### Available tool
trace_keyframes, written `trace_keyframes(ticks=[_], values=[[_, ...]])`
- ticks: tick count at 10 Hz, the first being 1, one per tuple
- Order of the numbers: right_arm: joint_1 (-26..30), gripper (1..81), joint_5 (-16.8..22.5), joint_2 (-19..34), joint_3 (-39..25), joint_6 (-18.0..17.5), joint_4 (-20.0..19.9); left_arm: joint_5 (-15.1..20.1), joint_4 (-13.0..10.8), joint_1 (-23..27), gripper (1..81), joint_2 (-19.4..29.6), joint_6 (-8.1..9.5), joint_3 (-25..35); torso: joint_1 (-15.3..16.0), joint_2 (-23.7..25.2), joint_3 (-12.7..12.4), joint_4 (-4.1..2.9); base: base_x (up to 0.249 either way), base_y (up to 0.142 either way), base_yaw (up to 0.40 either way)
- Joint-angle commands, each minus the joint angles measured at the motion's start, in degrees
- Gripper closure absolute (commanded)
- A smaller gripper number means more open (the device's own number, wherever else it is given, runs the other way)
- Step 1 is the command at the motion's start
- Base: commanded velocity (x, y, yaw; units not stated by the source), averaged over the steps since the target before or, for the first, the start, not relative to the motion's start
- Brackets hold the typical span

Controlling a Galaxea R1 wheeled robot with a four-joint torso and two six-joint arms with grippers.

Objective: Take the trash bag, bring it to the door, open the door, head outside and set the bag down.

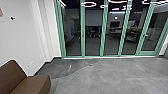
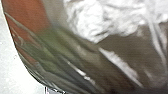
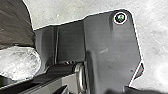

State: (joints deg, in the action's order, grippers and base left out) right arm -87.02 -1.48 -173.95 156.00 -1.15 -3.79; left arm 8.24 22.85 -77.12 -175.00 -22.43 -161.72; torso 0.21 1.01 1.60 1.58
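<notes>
Trash bag (image 2: 75,55) is sitting close to the left wrist camera, pale crumpled plastic bunching against its darker side. Right wrist view is also showing it, near the robot's base (image 3: 110,55), over the floor (image 1: 105,77). Judgement: left arm is probably carrying it close in to limit swing and to spare the right arm for the door (image 1: 153,36). Whether the left gripper is clenching the bag, or the right gripper is gripping or releasing anything, I am not managing to tell.

Orientation: creases are running slantwise along the film; neck direction is staying unreadable. If hanging, the long axis is presumably running upright.

Setting: robot is facing green-framed glass, the door handle (image 1: 146,35) standing ahead to the right; brown sofa (image 1: 37,83) is sitting left.
</notes>
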Motion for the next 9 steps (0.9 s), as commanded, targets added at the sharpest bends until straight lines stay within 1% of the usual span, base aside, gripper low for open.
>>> trace_keyframes(ticks=[1, 9], values=[[3.03, 1.0, 3.06, -0.11, -0.10, 0.00, 0.28, 3.54, -0.35, 3.94, 81.1, 0.17, -0.25, -0.26, 0.00, 0.00, 0.00, -0.02, 0.000, 0.000, -0.384], [3.12, 1.0, 3.06, -0.20, -0.10, 0.00, 0.28, 3.54, -0.43, 3.94, 81.1, 0.08, -0.25, -0.26, 0.00, 0.00, -0.02, 0.00, 0.000, 0.000, -0.384]])
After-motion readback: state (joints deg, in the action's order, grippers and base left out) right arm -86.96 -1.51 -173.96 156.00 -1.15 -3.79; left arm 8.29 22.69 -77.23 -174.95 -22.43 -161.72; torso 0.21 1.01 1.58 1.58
